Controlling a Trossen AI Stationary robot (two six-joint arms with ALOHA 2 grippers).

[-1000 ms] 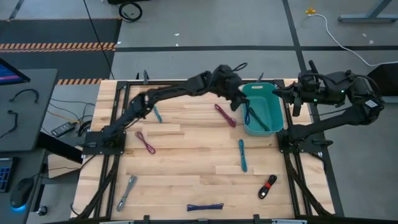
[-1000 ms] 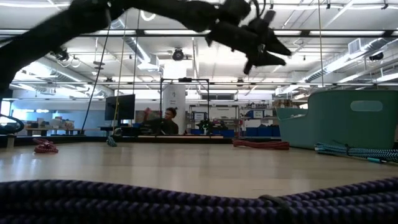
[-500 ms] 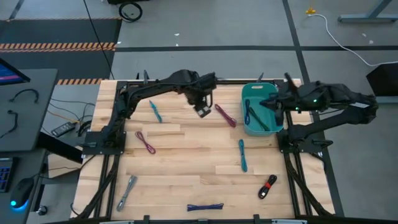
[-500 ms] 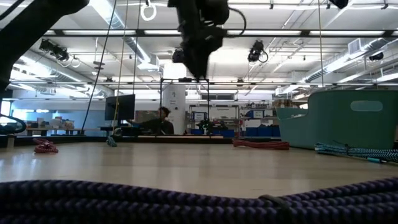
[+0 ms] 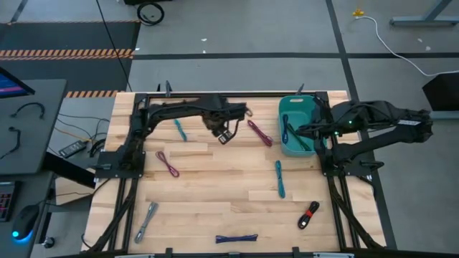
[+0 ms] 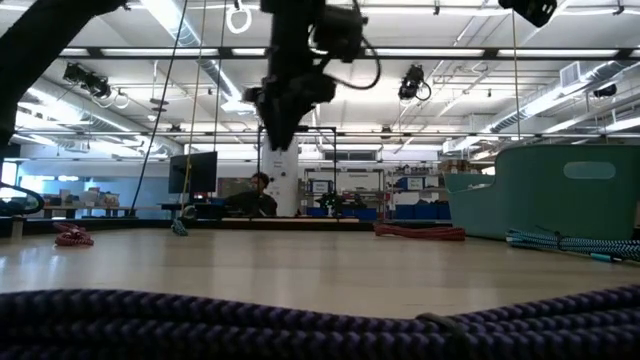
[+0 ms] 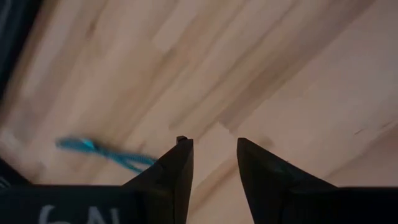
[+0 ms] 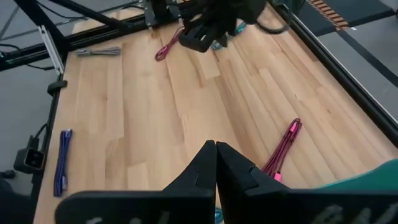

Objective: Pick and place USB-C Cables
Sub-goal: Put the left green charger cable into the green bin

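Several cable bundles lie flat on the wooden table: a teal one (image 5: 178,130), a maroon one (image 5: 259,132), a purple one (image 5: 168,163), a second teal one (image 5: 279,178), a black-red one (image 5: 309,213), a blue one (image 5: 237,239) and a silver-grey one (image 5: 146,221). More cables (image 5: 292,135) lie inside the teal bin (image 5: 316,122). My left gripper (image 5: 226,133) (image 7: 214,155) hovers open above bare wood between the first teal cable (image 7: 106,151) and the maroon one. My right gripper (image 5: 303,132) (image 8: 216,155) is shut and hangs over the bin, pointing toward the table's left; the maroon cable (image 8: 283,149) lies ahead of it.
The bin stands at the table's far right. Black frame rails (image 5: 126,179) run along the left and right table edges. The low view shows the blue cable (image 6: 300,320) close in the foreground and a person (image 6: 262,195) far behind the table. Bare wood lies in the table's middle.
My left gripper has swung from beside the bin's left wall toward the table's left and a little toward the near edge, ending between the teal and maroon cables. My right gripper has moved from the bin's far right corner toward the left, over the bin.
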